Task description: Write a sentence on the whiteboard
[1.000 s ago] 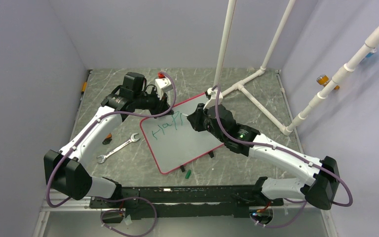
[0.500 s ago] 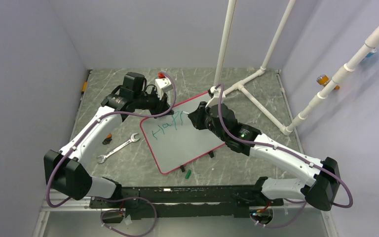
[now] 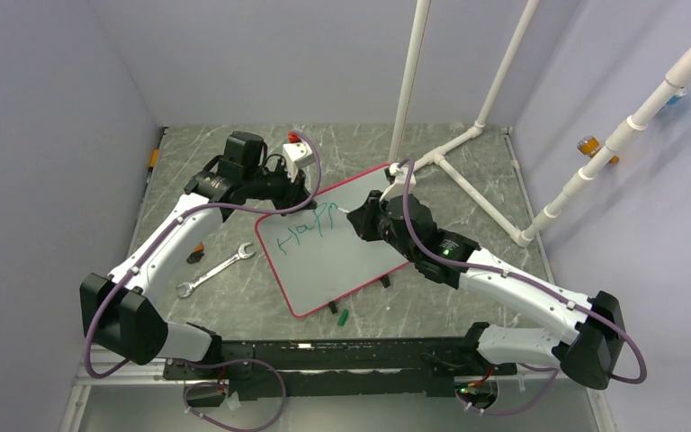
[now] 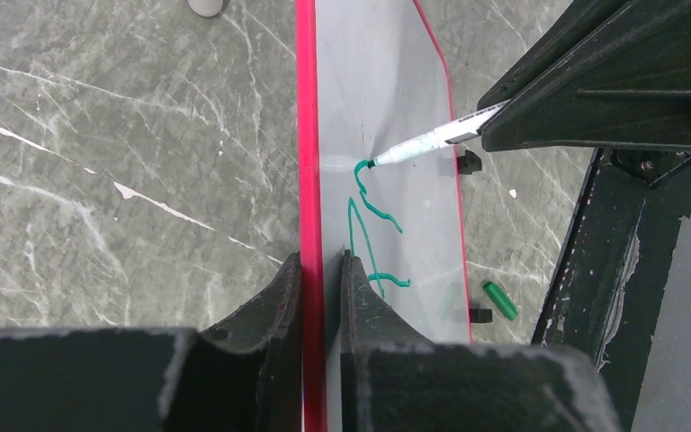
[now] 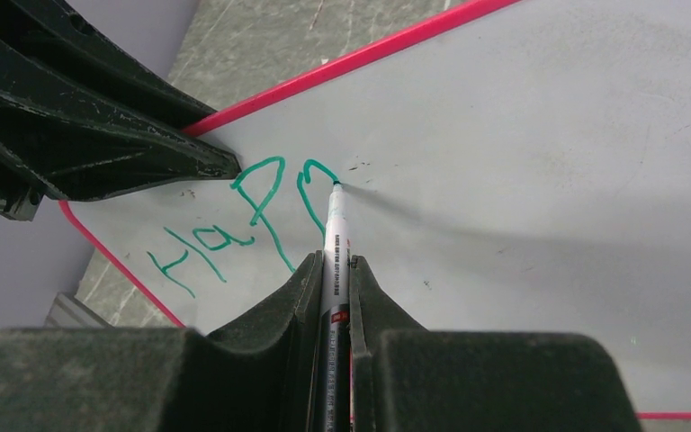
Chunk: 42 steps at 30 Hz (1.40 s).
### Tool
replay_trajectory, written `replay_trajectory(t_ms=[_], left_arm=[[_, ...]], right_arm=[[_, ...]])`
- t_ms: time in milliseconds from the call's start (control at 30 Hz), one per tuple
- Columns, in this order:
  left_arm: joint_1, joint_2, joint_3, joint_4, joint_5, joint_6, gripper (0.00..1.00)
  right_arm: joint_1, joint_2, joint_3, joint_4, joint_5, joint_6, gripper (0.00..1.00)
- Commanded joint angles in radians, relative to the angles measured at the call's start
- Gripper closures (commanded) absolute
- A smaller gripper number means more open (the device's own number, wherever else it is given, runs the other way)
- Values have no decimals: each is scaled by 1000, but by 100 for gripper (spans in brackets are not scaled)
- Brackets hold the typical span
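The whiteboard is lying at a slant in the middle of the bench, between the two arms, with its two black clip feet showing along its near edge. The left gripper is reaching in from the far left, and its jaws are clamped on the board's red-pink frame, one finger on the outer side of the rim and one over the white face. The right gripper is leaning over the board from the right side, its jaws closed tight around the barrel of a marker. The marker's green tip is touching the white surface just at the top of the last letter. The sentence is reading "Happ" so far, in green strokes that are climbing toward the board's far edge beside the left fingers. A green marker cap is lying on the bench just off the board's near corner. A wrench is resting to the left of the board, apart from it. White pipes are standing at the far right of the bench.
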Motion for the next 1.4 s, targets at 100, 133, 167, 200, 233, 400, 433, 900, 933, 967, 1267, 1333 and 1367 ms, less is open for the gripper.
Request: replay_trajectory(t_ms=[100, 133, 167, 200, 233, 400, 433, 900, 933, 967, 1267, 1333, 1367], left_arm=[[-4, -34, -1, 31, -29, 64, 100], [-4, -34, -1, 31, -29, 64, 100], [-4, -34, -1, 31, -29, 64, 100], [-4, -34, -2, 31, -30, 64, 100], [-4, -33, 0, 31, -29, 64, 100], [-4, -32, 0, 31, -30, 66, 100], [-4, -32, 0, 31, -31, 65, 100], [-4, -29, 6, 26, -43, 62, 100], [-4, -30, 4, 27, -43, 61, 100], [-4, -31, 3, 29, -43, 62, 100], [-4, -28, 4, 27, -39, 61, 100], [-4, -28, 5, 25, -36, 62, 100], [-4, -28, 5, 25, -36, 62, 100]], right_arm=[[-7, 37, 13, 40, -62, -7, 100], [-7, 41, 17, 43, -66, -9, 100], [-7, 44, 23, 44, -68, -9, 100], [-8, 48, 26, 46, -70, -10, 100], [-7, 51, 31, 47, -70, -11, 100], [-6, 61, 50, 46, -72, -20, 100], [-7, 60, 53, 46, -73, -21, 100], [-7, -37, 33, -2, -45, -29, 100], [-7, -51, 29, -8, -39, -29, 100], [-6, -65, 24, -14, -32, -30, 100], [-6, -157, 7, -86, 49, -51, 100], [-7, -168, 1, -98, 61, -53, 100], [-7, -173, -2, -103, 65, -53, 100]])
